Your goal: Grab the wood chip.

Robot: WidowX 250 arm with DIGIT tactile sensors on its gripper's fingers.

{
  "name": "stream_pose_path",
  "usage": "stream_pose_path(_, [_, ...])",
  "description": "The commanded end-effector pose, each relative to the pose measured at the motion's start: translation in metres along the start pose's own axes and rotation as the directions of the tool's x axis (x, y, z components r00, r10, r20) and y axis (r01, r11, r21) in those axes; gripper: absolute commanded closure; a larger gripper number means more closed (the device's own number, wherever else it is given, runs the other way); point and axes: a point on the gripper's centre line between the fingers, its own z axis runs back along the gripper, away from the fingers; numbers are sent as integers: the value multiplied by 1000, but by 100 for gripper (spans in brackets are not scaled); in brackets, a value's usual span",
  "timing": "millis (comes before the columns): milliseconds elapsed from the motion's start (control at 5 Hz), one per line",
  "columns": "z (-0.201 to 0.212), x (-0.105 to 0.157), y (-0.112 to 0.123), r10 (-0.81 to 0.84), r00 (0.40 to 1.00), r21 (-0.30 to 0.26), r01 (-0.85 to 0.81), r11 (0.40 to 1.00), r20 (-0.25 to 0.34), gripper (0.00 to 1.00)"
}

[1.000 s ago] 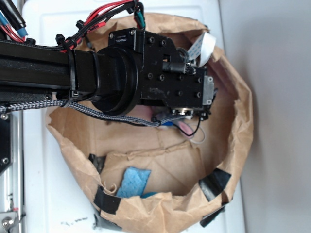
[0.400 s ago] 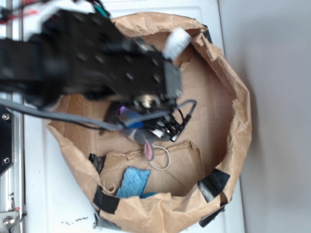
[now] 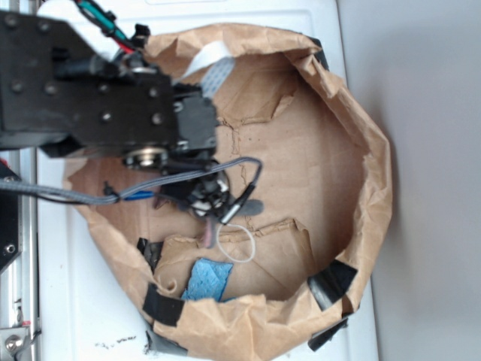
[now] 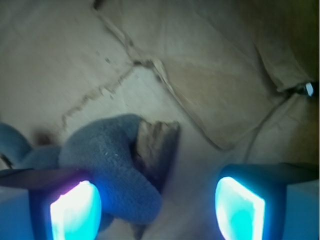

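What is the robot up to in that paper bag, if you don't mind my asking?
The arm is reaching into the paper bag, going after the wood chip. In the wrist view, its hand is open and sits above the chip, which lies partly under a grey plush toy on the bag's floor. Nothing is gripped yet. A thin white loop and a blue rag lie nearby in the bag.
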Motion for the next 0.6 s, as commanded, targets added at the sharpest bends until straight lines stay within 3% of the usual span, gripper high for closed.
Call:
stream_pose_path(0, [-28, 9, 2, 10, 995, 77, -18, 997, 100, 0])
stream_pose_path(400, [-48, 14, -12, 27, 990, 136, -45, 990, 137, 0])
